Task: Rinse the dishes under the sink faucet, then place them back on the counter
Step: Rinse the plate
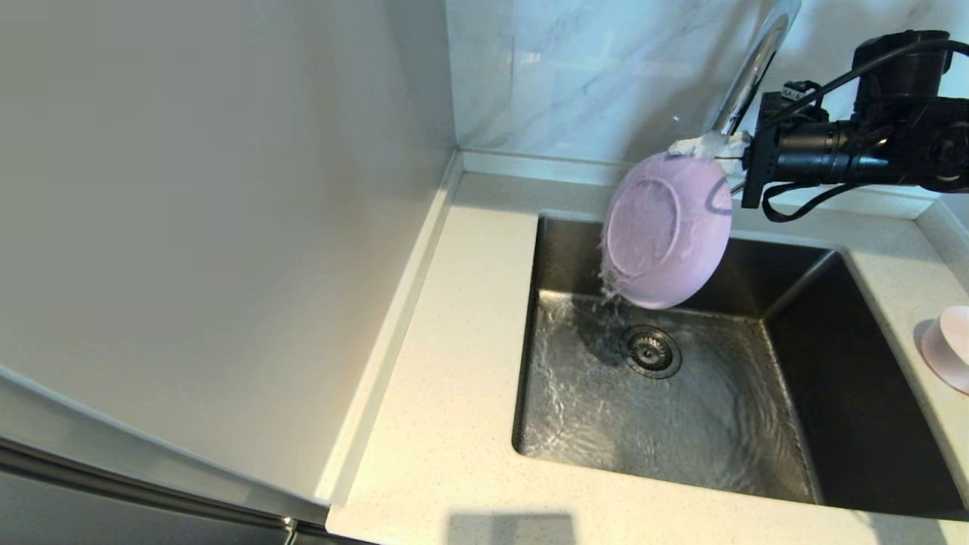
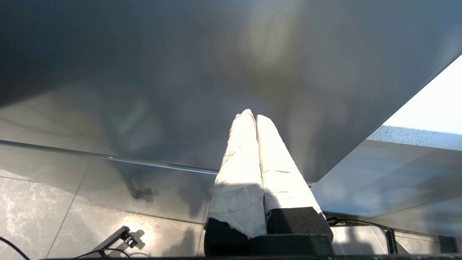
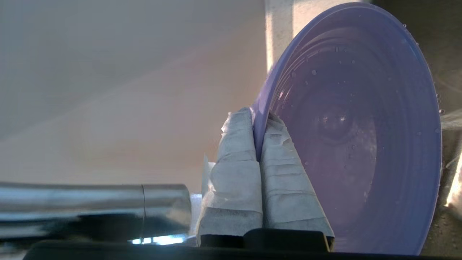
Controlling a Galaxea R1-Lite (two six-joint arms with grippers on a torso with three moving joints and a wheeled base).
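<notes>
Head view: the right gripper (image 1: 708, 145) reaches in from the right above the back edge of the sink (image 1: 848, 424) and grips the lilac plate (image 1: 668, 229) by its upper rim. The plate hangs tilted nearly on edge over the rear of the basin, its underside with the round foot ring facing the camera. Water runs down this underside and off the lower rim, then spreads across the sink floor around the drain strainer (image 1: 650, 350). The chrome faucet (image 1: 749, 72) rises behind the plate, its neck passing just beside the gripper. A small pale pink dish (image 1: 950, 347) sits on the counter (image 1: 447, 363) to the right of the sink, at the frame edge and well apart from the plate. Left wrist view: the left gripper (image 2: 251, 117) is parked away from the sink, its white-wrapped fingers (image 2: 238, 169) pressed together with nothing between them, above a grey tiled floor (image 2: 43, 202). Right wrist view: the wrapped fingers (image 3: 234, 159) of the right gripper (image 3: 258, 121) are clenched on the plate (image 3: 361, 137) rim, one on each face; droplets dot the plate's concave inner side. A chrome tube of the faucet (image 3: 94, 206) lies close beside the gripper.
</notes>
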